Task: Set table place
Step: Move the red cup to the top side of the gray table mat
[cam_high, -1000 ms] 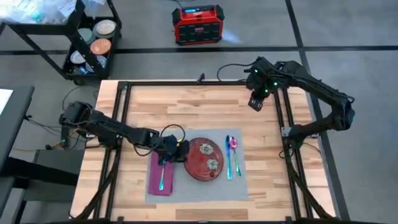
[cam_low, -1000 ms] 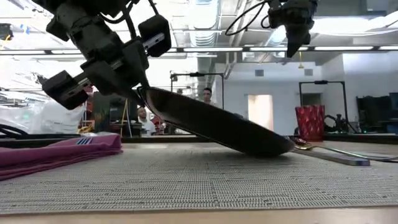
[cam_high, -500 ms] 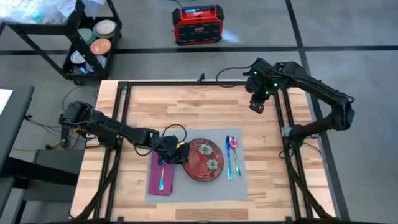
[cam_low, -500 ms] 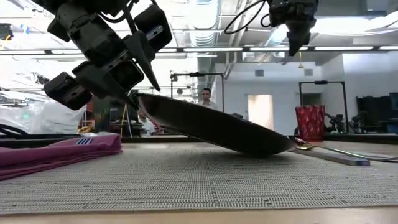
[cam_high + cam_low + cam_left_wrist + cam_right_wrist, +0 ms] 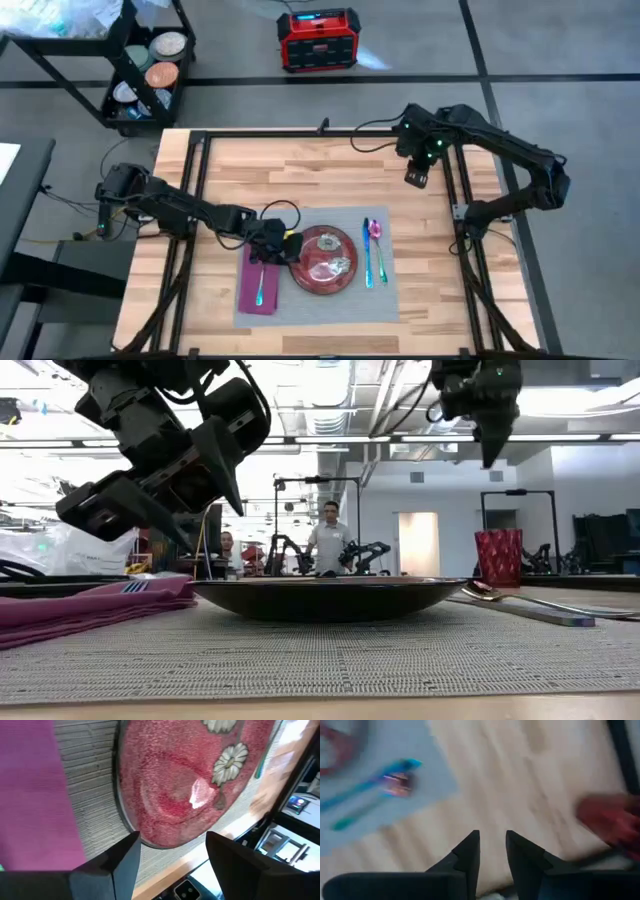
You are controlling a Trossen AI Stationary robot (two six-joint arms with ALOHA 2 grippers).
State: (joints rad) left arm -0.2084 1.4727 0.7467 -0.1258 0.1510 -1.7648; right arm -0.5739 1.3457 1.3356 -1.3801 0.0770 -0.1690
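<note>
A red plate with white flowers (image 5: 322,261) lies flat on the grey placemat (image 5: 390,300) on the table (image 5: 300,170); the low view shows the plate (image 5: 330,598) level on its base. My left gripper (image 5: 281,249) hangs open at the plate's left rim, its fingers (image 5: 125,862) spread on either side of the rim (image 5: 131,827) and just above it. A magenta napkin (image 5: 260,280) carrying a utensil lies left of the plate. Two utensils (image 5: 372,250) lie to the plate's right. My right gripper (image 5: 416,176) hangs slightly open high over the table's far right part.
A red cup (image 5: 497,557) stands at the back right of the table, beyond the placemat. Black rails (image 5: 195,200) run along the table's sides. A black cart (image 5: 140,70) and a red box (image 5: 318,38) stand on the floor beyond the far edge. A person (image 5: 326,540) stands in the room behind.
The plate, which my left gripper held tilted by its raised left rim, has come down flat on the placemat. My left gripper has let go, opened and risen slightly off the rim. My right gripper has drifted a little toward the near edge.
</note>
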